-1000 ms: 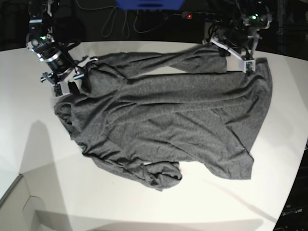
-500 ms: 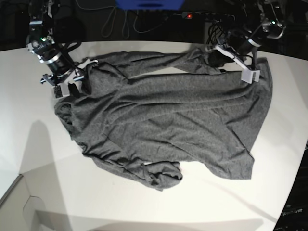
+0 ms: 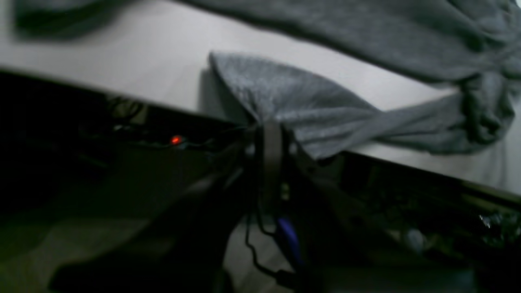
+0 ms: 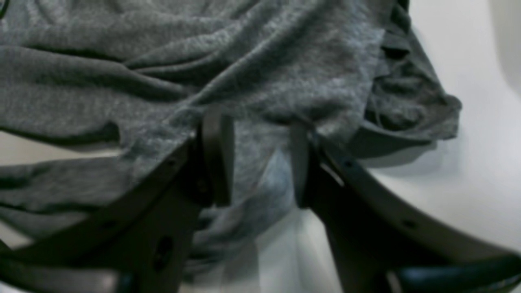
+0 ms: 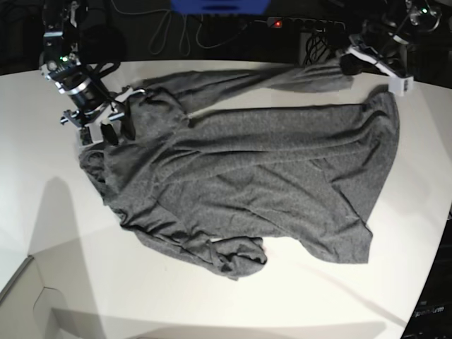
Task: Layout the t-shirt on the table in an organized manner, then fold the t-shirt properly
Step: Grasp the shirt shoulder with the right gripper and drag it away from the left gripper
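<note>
The white table (image 5: 56,233) fills the base view, with the grey t-shirt (image 5: 247,176) spread across its middle. At upper left, the right gripper (image 5: 106,120) stands open over cloth. At upper right, the left gripper (image 5: 347,65) pinches a sleeve end; the left wrist view also shows that pinch.

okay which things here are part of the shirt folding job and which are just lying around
Job: t-shirt; table; left gripper, jaws shut on a sleeve; right gripper, jaws apart at the shirt's edge.
Lying about: cables and a red-lit power strip behind the table.
</note>
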Robot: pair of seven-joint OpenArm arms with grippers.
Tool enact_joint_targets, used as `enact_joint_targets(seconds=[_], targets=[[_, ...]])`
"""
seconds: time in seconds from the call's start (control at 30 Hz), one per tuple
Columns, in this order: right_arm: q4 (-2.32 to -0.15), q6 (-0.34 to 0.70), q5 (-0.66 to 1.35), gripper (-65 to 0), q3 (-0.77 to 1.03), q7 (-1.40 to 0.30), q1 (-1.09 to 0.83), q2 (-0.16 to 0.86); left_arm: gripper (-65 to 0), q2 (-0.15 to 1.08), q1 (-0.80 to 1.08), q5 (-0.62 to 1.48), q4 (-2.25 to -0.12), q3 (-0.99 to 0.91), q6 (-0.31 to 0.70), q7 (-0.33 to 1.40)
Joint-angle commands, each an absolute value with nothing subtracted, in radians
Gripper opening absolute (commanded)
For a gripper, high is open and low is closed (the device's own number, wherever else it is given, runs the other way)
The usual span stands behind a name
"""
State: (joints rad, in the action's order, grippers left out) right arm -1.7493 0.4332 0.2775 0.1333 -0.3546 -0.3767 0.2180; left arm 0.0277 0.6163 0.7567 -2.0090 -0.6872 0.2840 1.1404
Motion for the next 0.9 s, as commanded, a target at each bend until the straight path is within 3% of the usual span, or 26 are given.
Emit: enact_joint_targets(seconds=[0.0,0.23,0.87], targets=[[-1.764,0.440,0.292,-41.3,0.137,-0.331,-0.374,0.226,-65.0,0.033,0.631,0.805,-2.026,-0.711,0.289,1.130],[-1.764,0.440,0.292,-41.3,0.124,-0.331,-0.361,0.225,-65.0,0.041,0.670,0.970,-2.026,-0.780,0.278,1.132],[-1.762,0.440,0.292,-41.3,0.111,-0.331,-0.360,0.213,-65.0,0.036,0.644,1.067,-2.023,-1.010,0.278,1.132]])
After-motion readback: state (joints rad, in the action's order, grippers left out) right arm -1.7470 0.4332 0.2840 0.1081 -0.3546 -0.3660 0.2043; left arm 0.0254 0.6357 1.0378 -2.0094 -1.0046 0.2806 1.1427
